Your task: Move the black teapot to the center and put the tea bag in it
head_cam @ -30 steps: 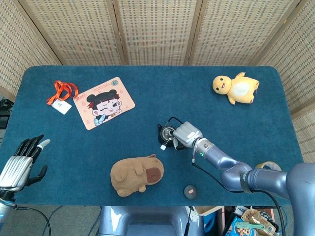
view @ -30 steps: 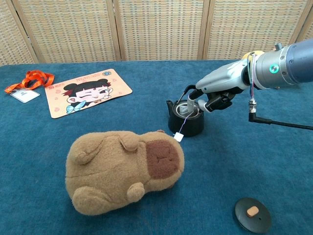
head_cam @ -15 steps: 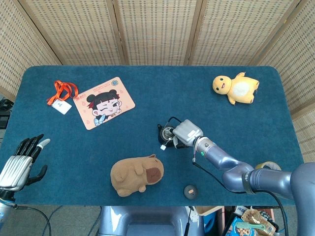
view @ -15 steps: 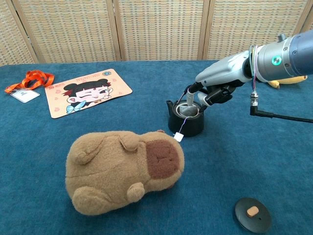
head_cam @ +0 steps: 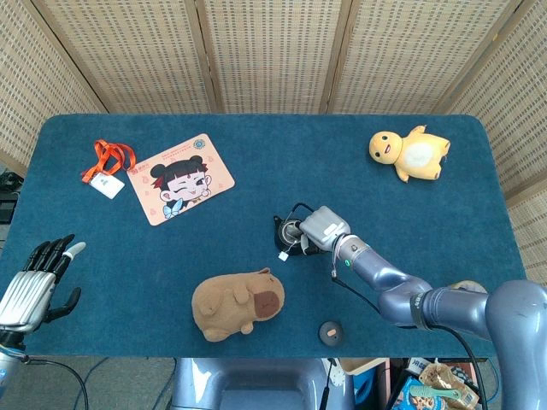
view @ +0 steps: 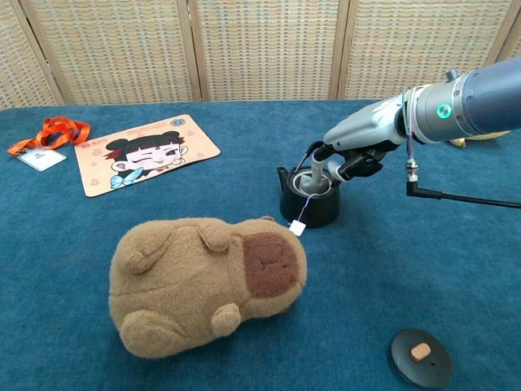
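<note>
With my right hand (view: pixel 338 160) over the small black round teapot (view: pixel 309 202) at the table's centre, fingers dipped into its mouth on the tea bag (view: pixel 311 185), lifting carelessly could drag it out again by its string, whose white paper tag (view: pixel 297 229) dangles outside.

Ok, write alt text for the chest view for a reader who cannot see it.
The robot's right hand reaches over an open black teapot on a blue table, a tea bag tag dangling down the pot's side. A brown capybara plush lies in front, the teapot lid at bottom right, a cartoon mat and orange lanyard at left.
</note>
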{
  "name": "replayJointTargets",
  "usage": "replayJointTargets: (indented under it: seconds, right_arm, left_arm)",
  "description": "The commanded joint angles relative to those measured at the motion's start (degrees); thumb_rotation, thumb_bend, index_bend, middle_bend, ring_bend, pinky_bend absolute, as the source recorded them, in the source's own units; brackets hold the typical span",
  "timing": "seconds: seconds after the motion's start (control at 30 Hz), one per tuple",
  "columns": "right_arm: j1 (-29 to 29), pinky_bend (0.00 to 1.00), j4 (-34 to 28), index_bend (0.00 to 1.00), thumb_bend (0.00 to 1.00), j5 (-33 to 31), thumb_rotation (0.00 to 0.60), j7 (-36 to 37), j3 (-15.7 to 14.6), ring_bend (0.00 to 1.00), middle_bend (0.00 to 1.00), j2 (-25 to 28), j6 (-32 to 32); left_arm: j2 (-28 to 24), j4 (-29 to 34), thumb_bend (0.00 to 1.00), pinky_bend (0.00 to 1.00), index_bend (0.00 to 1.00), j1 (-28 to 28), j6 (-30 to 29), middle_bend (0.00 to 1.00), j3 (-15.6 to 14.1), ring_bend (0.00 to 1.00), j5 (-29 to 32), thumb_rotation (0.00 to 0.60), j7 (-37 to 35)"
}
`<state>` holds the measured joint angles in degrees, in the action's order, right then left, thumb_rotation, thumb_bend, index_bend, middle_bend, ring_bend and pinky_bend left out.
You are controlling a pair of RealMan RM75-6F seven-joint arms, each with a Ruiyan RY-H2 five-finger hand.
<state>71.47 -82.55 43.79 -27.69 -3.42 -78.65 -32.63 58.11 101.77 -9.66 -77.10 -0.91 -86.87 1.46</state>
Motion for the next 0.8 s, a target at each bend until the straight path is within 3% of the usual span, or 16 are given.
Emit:
replayJointTargets:
  seconds: [0.03,0.53,0.8]
  right_arm:
    - [0.1,1.00,0.2,0.24,0.93,-0.2,0.110,-0.2,-0.4,0.99,0.96,-0.4,0.1]
    - [0.3,1.00,-1.2,0.24,0.93,-0.8,0.109,-1.9,-1.9,0.99,0.96,-1.2,-1.5]
    - [-1.0,1.00,-8.0,0.24,0.93,2.4,0.111,-1.2,-0.1,0.99,0.95,3.2,-6.3]
  left_arm:
    - [0.0,0.0,0.47,0.00,0.10,0.0,-0.1,0.00,0.0,0.00,0.0,0.600,0.0]
    - [0.1,-0.3,0.47,0.00,0.10,0.1,-0.1,0.00,-0.1,0.00,-0.1,0.600,-0.3]
    - [0.2,-0.2,0.47,0.00,0.10,0.0,-0.3,0.00,0.2,0.00,-0.3,0.600,-0.4]
